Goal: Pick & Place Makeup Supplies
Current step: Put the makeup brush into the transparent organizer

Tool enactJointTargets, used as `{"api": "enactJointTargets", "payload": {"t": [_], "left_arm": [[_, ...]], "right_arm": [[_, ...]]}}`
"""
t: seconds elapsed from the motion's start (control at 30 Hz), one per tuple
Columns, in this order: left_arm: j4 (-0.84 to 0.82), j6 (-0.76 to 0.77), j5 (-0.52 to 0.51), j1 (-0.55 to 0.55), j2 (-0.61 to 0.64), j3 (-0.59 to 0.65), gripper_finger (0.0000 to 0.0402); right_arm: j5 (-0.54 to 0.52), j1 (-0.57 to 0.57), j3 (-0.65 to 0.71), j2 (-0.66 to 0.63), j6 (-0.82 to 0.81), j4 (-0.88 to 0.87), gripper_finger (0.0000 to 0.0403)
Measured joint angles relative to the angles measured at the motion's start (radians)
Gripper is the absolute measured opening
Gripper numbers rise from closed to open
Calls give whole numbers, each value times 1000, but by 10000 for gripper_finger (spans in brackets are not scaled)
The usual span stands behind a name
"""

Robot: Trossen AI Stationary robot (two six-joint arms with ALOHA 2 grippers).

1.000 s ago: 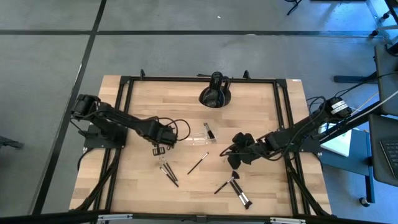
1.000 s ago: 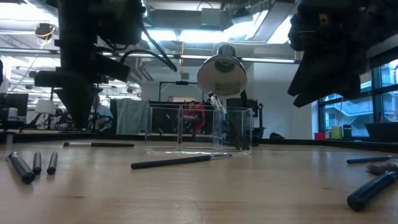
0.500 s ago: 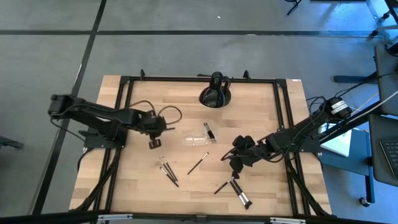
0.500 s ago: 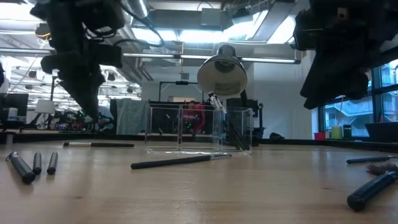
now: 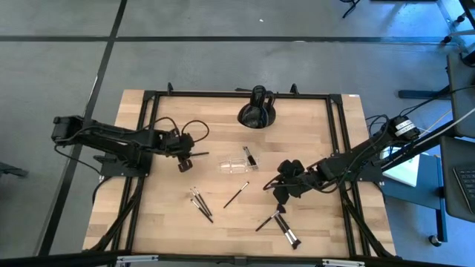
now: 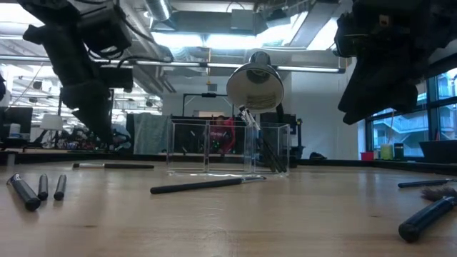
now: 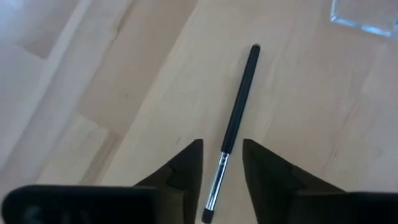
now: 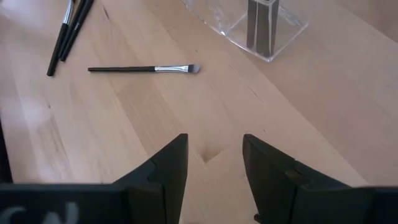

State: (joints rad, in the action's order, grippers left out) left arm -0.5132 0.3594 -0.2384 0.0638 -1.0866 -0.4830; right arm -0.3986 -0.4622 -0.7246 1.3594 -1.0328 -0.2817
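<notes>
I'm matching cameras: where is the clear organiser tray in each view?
High view: clear tray at table centre, lone brush nearby.
Low view: centre, behind that brush.
Left wrist view: only a corner shows.
Right wrist view: beyond the same brush.

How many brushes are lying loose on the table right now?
8: one brush by the left gripper, a bunch of three front-left, a lone brush mid-table, a thin brush and two thick brushes near the right gripper. The arms may hide others.
</notes>
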Motion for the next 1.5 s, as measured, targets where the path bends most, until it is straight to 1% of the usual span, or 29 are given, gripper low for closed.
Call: {"api": "enactJointTargets", "payload": {"t": [0.07, 0.17, 0.3, 0.47, 0.7, 0.97, 1.07, 1.3, 1.5], "left_arm": [[6, 4, 16, 10, -9, 12, 123], [26, 4, 28, 20, -20, 29, 131], [30, 4, 28, 31, -25, 37, 129], [42, -5, 69, 31, -26, 37, 124], [43, -24, 34, 30, -32, 37, 123], [42, -31, 31, 30, -32, 37, 123], [43, -33, 14, 30, -32, 37, 123], [47, -33, 13, 30, -32, 38, 134], [119, -47, 21, 30, -32, 105, 136]], "right_arm": [[0, 0, 0, 0, -1, 0, 154], [0, 0, 0, 0, -2, 0, 154], [-1, 0, 0, 0, -2, 0, 154], [-1, 0, 0, 0, -2, 0, 154], [-1, 0, 0, 0, -2, 0, 154], [-1, 0, 0, 0, 1, 0, 154], [-1, 0, 0, 0, 1, 0, 154], [-1, 0, 0, 0, 2, 0, 154], [-1, 0, 0, 0, 12, 0, 154]]}}
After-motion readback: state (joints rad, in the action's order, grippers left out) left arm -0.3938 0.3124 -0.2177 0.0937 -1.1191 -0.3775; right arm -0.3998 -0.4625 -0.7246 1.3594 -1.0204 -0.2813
